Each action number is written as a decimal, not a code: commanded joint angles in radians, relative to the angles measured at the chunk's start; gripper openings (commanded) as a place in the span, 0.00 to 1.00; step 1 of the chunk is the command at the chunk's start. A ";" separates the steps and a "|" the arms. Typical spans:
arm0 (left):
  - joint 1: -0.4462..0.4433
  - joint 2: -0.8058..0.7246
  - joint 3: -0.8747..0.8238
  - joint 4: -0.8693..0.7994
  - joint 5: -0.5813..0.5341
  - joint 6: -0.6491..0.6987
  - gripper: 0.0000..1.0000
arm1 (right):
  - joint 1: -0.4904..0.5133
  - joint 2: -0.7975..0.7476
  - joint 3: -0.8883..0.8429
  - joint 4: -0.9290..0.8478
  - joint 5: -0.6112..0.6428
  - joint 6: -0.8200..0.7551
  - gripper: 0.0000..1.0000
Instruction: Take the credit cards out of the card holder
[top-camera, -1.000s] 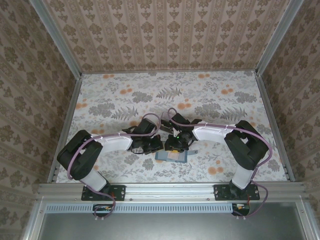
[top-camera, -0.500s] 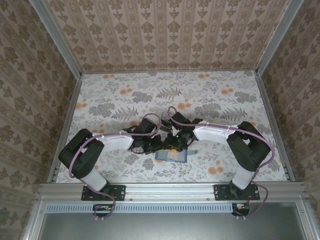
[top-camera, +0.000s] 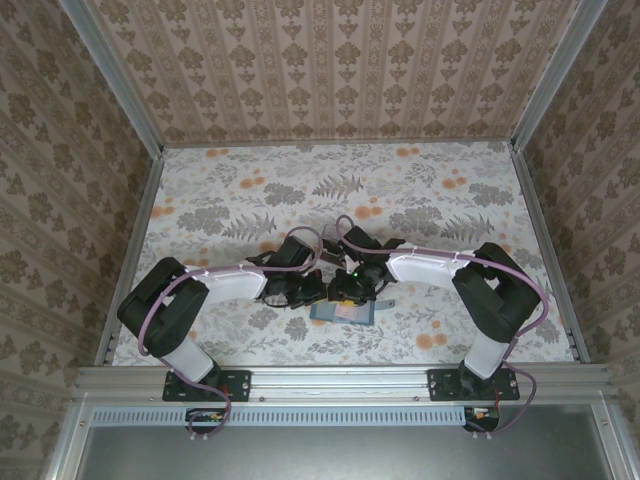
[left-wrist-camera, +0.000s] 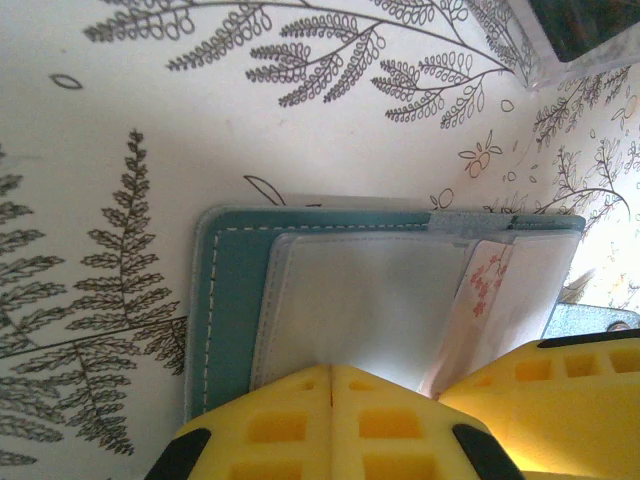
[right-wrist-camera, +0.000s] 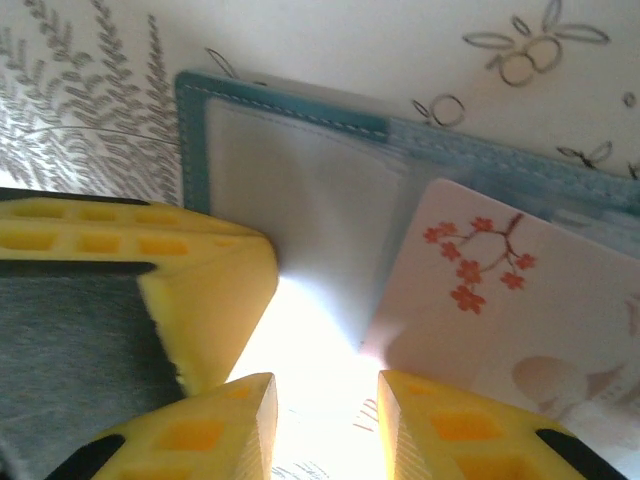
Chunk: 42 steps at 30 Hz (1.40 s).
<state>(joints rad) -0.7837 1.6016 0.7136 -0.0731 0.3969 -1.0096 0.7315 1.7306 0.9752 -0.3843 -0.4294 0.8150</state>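
Observation:
The teal card holder (top-camera: 343, 313) lies open on the table between the two arms, its blue-grey panel up (left-wrist-camera: 230, 300) (right-wrist-camera: 290, 200). A pale pink credit card (left-wrist-camera: 490, 290) with red blossoms lies askew on the holder's right half (right-wrist-camera: 500, 300), a corner of it under one right fingertip. My left gripper (top-camera: 308, 290) (left-wrist-camera: 331, 368) is shut, its tips resting on the left panel. My right gripper (top-camera: 350, 288) (right-wrist-camera: 325, 400) stands over the holder's middle, jaws a little apart, with glare and the tablecloth's printed pattern in the gap. The left gripper's yellow finger (right-wrist-camera: 215, 290) sits just beside it.
A clear plastic tray corner (left-wrist-camera: 560, 45) shows behind the holder. The floral tablecloth (top-camera: 230, 210) is fenced by patterned walls on three sides and a metal rail (top-camera: 340, 380) at the near edge. Both wrists crowd close together over the holder.
The left gripper has not moved. Both grippers have stayed on the card holder, which has not moved.

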 joint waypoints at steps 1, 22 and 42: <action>0.008 0.013 -0.001 -0.028 -0.009 0.015 0.00 | 0.008 0.016 -0.018 -0.044 0.018 -0.004 0.31; 0.006 0.000 0.031 -0.036 0.009 0.023 0.00 | 0.008 -0.066 0.005 -0.065 0.036 -0.004 0.32; -0.074 0.069 0.140 0.017 0.077 -0.001 0.06 | -0.051 -0.100 -0.068 -0.067 0.108 -0.008 0.29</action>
<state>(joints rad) -0.8455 1.6508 0.8276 -0.0952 0.4236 -1.0019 0.6888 1.6299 0.9222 -0.4713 -0.3393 0.8074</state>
